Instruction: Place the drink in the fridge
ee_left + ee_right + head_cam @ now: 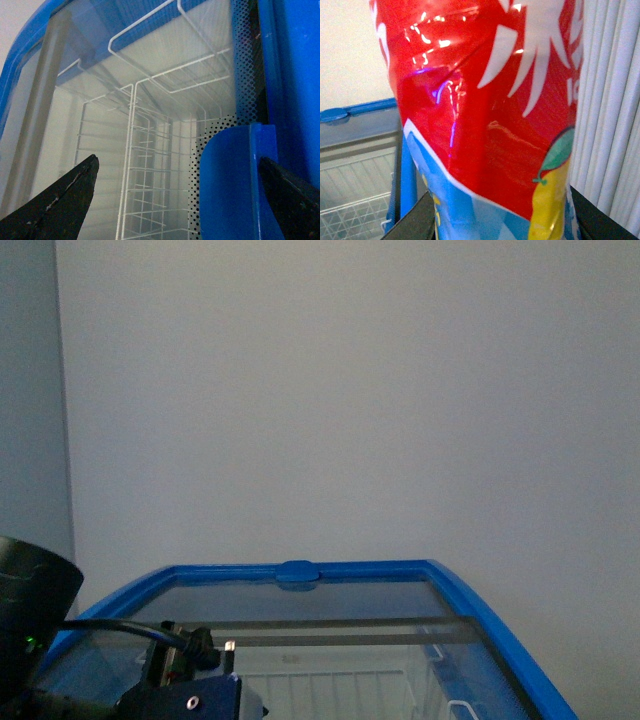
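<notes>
The drink fills the right wrist view: a red label with white lettering, with a blue and yellow band lower down. Its cap and liquid are out of view. My right gripper is shut on it, a black finger on each side. The fridge shows in the front view by its blue top rim and glass lid. My left gripper is open and empty, hovering over the fridge's glass lid. The white wire basket lies below the glass, and a blue rim part sits between the fingers.
A plain pale wall rises behind the fridge. My left arm's black wrist and cable sit low at the front left. In the right wrist view, the fridge's rim and basket show beside a ribbed white surface.
</notes>
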